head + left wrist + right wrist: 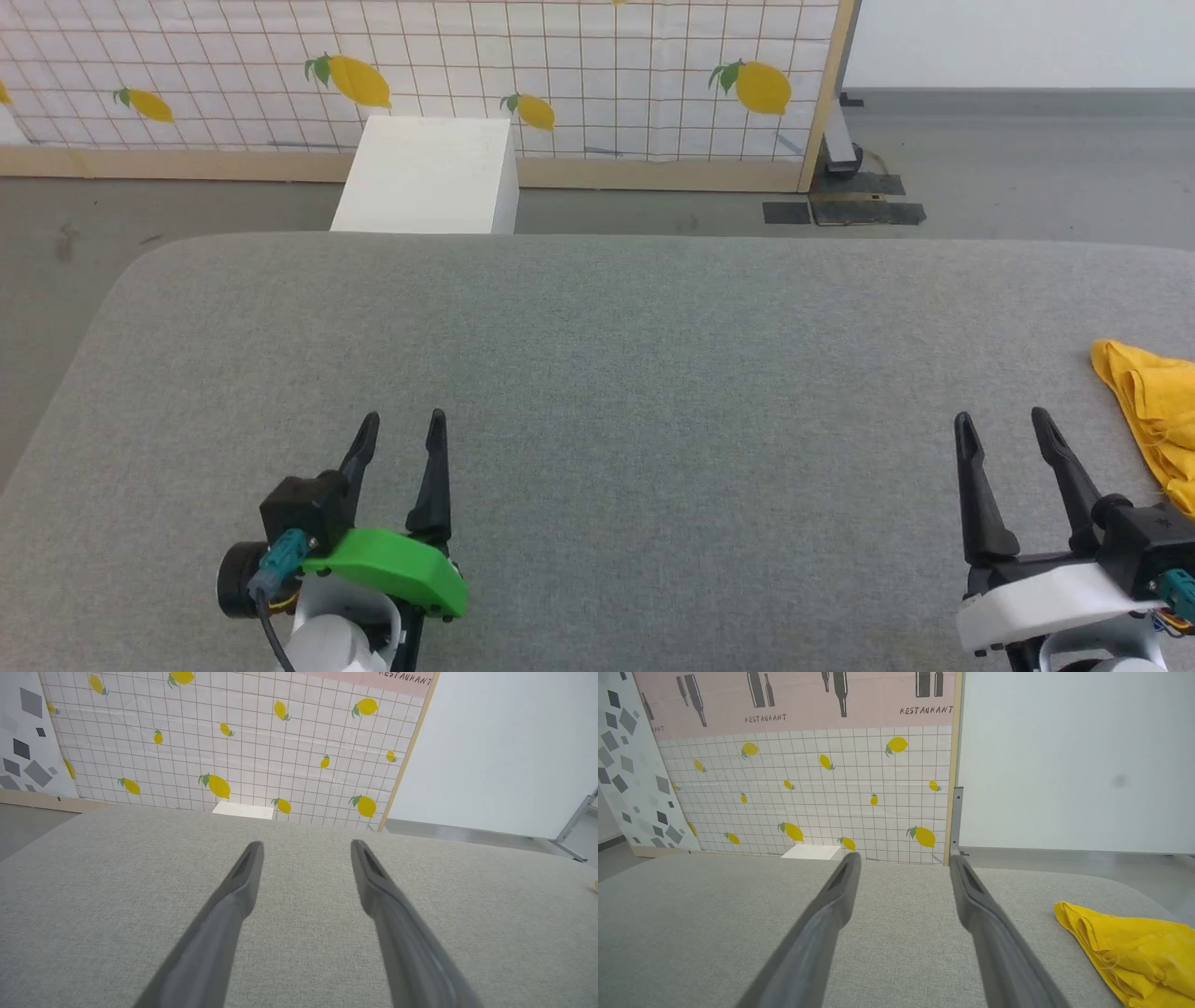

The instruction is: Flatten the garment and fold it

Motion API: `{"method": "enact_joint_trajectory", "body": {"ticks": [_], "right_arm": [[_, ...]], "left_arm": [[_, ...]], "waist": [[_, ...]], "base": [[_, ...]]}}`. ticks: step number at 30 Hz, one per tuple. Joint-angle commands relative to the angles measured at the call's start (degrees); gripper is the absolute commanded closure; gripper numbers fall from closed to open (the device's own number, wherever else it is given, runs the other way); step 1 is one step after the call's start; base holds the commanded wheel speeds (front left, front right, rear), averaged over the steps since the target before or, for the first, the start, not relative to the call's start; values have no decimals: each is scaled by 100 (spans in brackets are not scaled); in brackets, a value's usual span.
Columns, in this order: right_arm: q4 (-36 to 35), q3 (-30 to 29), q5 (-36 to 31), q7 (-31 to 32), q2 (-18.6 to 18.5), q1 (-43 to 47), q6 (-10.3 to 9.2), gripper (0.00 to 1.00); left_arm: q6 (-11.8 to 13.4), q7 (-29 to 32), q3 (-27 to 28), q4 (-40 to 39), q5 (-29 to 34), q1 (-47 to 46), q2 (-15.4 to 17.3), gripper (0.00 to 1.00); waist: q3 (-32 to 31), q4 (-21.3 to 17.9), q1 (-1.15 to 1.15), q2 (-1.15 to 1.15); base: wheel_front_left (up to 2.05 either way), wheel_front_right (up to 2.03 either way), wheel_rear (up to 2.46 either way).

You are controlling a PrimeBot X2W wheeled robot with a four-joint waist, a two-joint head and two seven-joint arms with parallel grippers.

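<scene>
You have nothing done yet. Your left end effector (403, 418) and right end effector (1001, 417) are both spread and empty over the table (597, 355). The garment (1153, 401) lies bunched just right of the right one, untouched, so flattening and folding are both still to do.

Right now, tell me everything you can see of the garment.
The garment is thin mustard-yellow cloth, bunched in soft folds, not flattened. It lies on the grey fabric surface, at its right side, partly cut off by the frame. A rounded corner points left. The visible part is plain and touches only the surface.
</scene>
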Motion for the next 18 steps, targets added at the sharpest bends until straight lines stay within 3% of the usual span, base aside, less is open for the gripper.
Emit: {"method": "enact_joint_trajectory", "body": {"ticks": [1, 4, 5, 18], "right_arm": [[27, 3, 57, -38, 8, 62, -10, 0], [57, -9, 84, -35, 8, 53, -10, 0], [49, -12, 37, -12, 0, 0, 0, 100], [50, -12, 32, -3, -1, -2, 0, 100]], "left_arm": [[36, -44, -12, 28, -93, 79, -27, 0], [58, -44, -27, 62, -89, 79, -28, 0], [42, 0, -33, 52, -8, 1, -1, 100], [41, 22, -47, 57, 6, -1, -1, 100]], "waist": [[-9, -4, 1, 0], [-13, -7, 1, 0], [-13, -7, 1, 0], [-14, -11, 1, 0]], "base": [[0, 0, 0], [0, 0, 0], [0, 0, 0], [0, 0, 0]]}}
